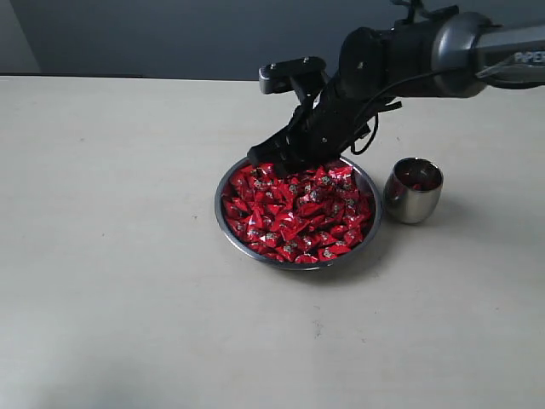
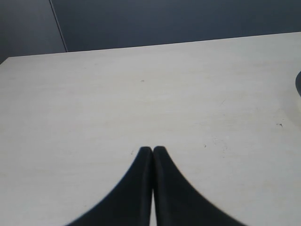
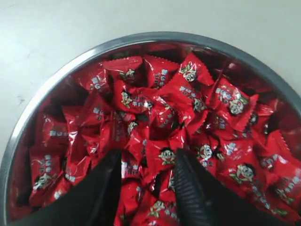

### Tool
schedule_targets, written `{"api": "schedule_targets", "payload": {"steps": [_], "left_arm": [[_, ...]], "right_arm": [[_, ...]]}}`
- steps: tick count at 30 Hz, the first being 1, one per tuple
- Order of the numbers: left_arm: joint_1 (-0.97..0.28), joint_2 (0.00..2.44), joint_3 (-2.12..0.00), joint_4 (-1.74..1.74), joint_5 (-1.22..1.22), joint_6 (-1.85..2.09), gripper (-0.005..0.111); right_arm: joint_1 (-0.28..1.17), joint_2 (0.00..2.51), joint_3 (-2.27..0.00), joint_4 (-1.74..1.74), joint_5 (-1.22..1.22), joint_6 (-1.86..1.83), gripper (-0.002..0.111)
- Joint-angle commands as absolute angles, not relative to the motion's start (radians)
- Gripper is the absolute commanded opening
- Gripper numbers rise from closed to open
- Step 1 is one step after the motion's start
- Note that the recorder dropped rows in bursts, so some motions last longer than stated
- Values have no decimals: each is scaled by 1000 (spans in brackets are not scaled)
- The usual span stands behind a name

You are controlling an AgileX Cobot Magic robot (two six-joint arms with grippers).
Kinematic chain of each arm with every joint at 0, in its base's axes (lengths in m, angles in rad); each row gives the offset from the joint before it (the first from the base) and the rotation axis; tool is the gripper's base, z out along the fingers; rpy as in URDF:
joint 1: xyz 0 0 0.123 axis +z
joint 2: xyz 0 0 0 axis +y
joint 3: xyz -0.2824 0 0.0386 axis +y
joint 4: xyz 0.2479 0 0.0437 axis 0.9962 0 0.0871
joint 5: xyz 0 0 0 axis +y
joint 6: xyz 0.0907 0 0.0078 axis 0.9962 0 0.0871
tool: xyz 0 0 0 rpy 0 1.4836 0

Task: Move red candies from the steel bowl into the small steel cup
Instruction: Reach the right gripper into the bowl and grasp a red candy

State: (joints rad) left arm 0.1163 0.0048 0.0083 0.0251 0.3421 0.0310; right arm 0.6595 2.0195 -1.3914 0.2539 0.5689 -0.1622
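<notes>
The steel bowl [image 1: 223, 221] sits mid-table, heaped with red candies [image 1: 298, 213]. In the right wrist view its rim [image 3: 56, 77] curves around the pile of red candies [image 3: 162, 101]. My right gripper [image 3: 146, 157] is open, its two black fingers still above the candies at the bowl's far side, with wrappers lying between them. In the exterior view the right gripper [image 1: 266, 157] reaches in from the upper right. The small steel cup [image 1: 413, 191] stands just right of the bowl, something red inside it. My left gripper [image 2: 153, 149] is shut over bare table.
The pale table [image 1: 111, 256] spreads wide to the left and front of the bowl. A dark wall [image 1: 170, 34] runs along the table's far edge. The right arm [image 1: 443, 47] hangs over the area behind the bowl and cup.
</notes>
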Motion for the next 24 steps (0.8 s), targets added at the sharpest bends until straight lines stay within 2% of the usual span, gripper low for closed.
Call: {"api": "schedule_targets", "payload": {"steps": [1, 10, 11, 12, 13, 14, 24], "left_arm": [[108, 0, 0, 27, 337, 29, 0], [108, 0, 0, 27, 337, 29, 0], [108, 0, 0, 27, 337, 29, 0], [108, 0, 0, 27, 337, 29, 0], [108, 0, 0, 27, 337, 29, 0], [108, 0, 0, 27, 337, 29, 0], [108, 0, 0, 27, 337, 29, 0]], "right_arm": [[659, 2099, -1447, 256, 599, -165, 37], [659, 2175, -1461, 232, 580, -163, 37], [659, 2174, -1461, 230, 576, -163, 34], [659, 2174, -1461, 228, 576, -163, 27], [659, 2164, -1461, 219, 580, -163, 7], [659, 2156, -1461, 210, 584, -161, -1], [659, 1935, -1461, 159, 696, -121, 0]]}}
